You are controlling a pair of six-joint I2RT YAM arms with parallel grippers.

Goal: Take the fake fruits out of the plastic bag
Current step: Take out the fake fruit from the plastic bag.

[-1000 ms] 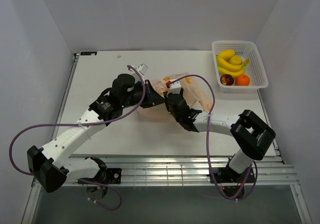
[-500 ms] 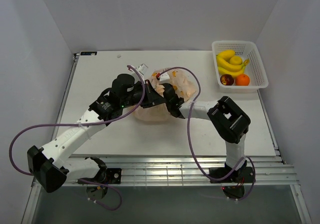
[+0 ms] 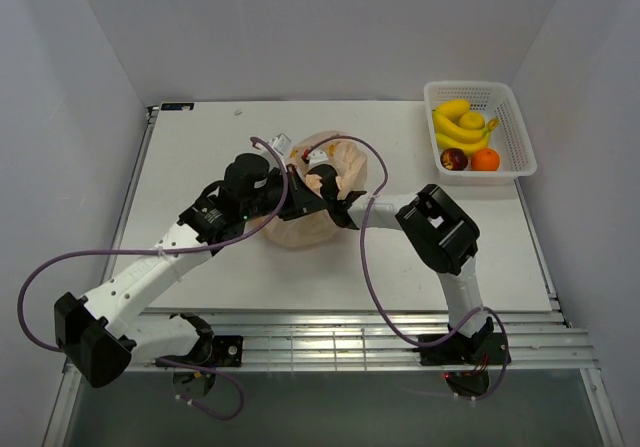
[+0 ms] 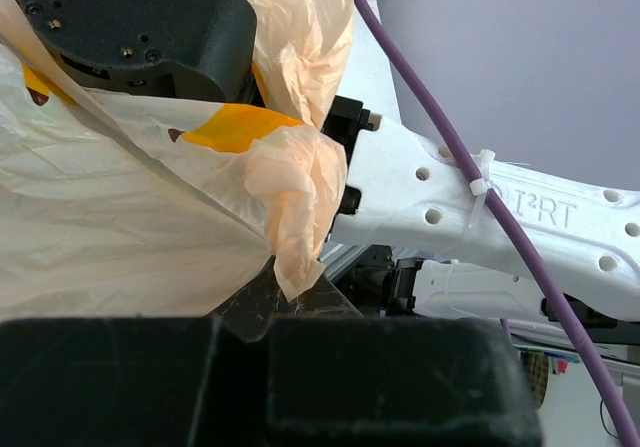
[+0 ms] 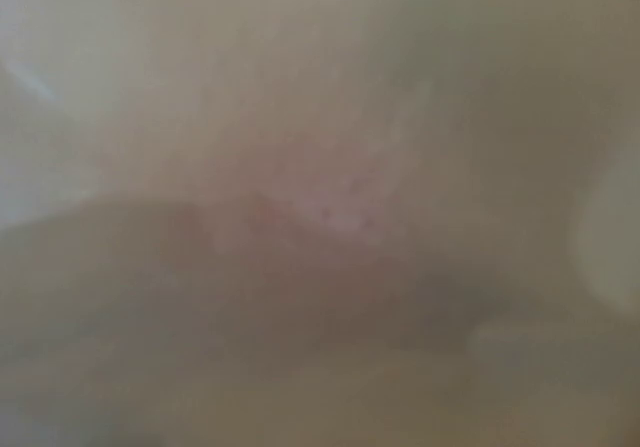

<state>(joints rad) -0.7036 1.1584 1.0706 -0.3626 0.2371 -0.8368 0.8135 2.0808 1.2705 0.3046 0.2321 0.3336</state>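
The plastic bag (image 3: 305,222) lies mid-table, puffed out round. My left gripper (image 3: 297,195) is shut on the bag's rim. In the left wrist view the pale orange film (image 4: 290,217) is pinched at the fingers (image 4: 300,307). My right gripper (image 3: 322,181) reaches into the bag's mouth from the right, and the film hides its fingers. The right wrist view is all blur, with a reddish patch (image 5: 300,207) close in front. I cannot tell whether that patch is the red fruit. The bright orange fruit (image 3: 485,159) lies in the basket.
A white lattice basket (image 3: 512,107) stands at the back right. It holds a yellow banana bunch (image 3: 460,122) and a small dark red fruit (image 3: 453,159). White walls stand close on both sides. The right arm's forearm (image 4: 500,202) crosses right next to the left gripper.
My right gripper swung left and went into the bag's mouth. The bag swelled from a crumpled heap into a round shape. My left gripper held its place on the rim.
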